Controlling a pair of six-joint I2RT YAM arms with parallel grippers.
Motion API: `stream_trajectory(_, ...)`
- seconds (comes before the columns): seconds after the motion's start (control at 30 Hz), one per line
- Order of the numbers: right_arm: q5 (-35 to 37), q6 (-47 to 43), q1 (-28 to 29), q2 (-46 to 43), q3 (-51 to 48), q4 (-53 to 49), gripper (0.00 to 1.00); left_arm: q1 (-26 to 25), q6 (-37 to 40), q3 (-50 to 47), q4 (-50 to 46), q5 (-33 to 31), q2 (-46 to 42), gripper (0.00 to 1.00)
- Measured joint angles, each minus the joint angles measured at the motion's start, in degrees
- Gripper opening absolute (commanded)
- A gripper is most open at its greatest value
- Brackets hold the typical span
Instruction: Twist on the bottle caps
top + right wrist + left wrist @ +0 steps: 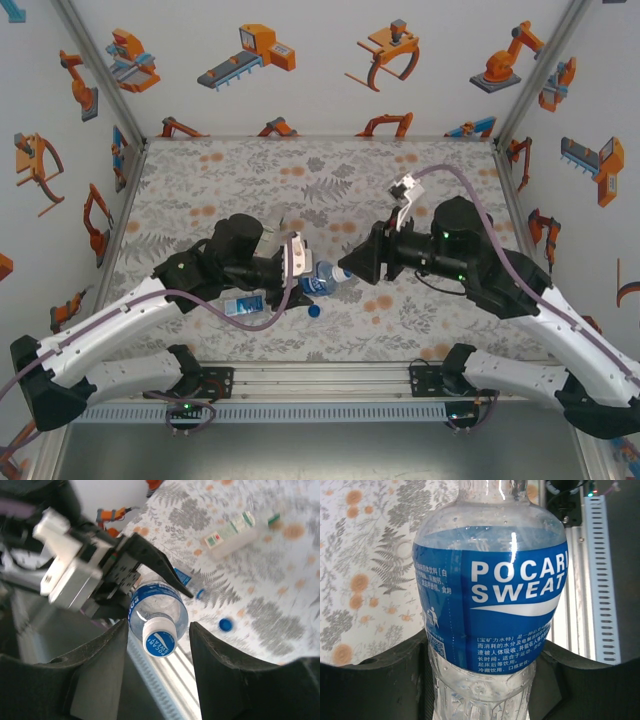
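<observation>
A blue-labelled bottle (490, 590) marked POCARI SWEAT is clamped by the left gripper (308, 280) around its lower body; it is held on its side near the front middle of the floral worktop (330, 170), with its neck turned toward the right arm. A white-and-blue cap (160, 641) is seen seated on the neck of this bottle; how far it is screwed down cannot be told. The right gripper (159, 626) is placed around the capped end with its 2 fingers (107, 665) parted; a gap is seen on each side of the cap, so nothing is gripped by it. 1 loose blue cap (226, 625) is seen lying on the worktop just beside the held bottle. A 2nd blue-labelled bottle (243, 305) is laid flat under the left arm; a slim bottle (229, 534) with a white-and-green label is laid flat farther back.
</observation>
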Motion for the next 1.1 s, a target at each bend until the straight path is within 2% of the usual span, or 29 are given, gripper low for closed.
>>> stream_trajectory(0.2, -10.8, -26.21, 0.0, -0.81, 0.92, -0.66, 0.57, -0.07, -0.02, 1.05, -2.4, 4.42, 0.24, 0.02)
stream_trajectory(0.4, -20.11, -43.8, 0.0, 0.55, 0.92, -4.94, 0.57, -0.37, -0.02, 2.01, -4.17, 6.6, 0.61, 0.02)
stream_trajectory(0.6, -23.28, -49.16, 0.0, 1.62, 0.9, -6.27, 0.52, -0.44, -0.02, 2.01, -4.52, 7.52, 0.59, 0.02)
stream_trajectory(0.93, -24.92, -49.83, 0.0, 1.57, -0.5, -5.51, 0.42, -0.44, -0.04, 2.01, -4.92, 7.69, 0.39, 0.02)
stream_trajectory(1.1, -25.16, -49.42, 0.0, 1.66, -0.76, -4.63, 0.22, -0.48, -0.02, 2.01, -5.09, 7.89, 0.28, 0.02)
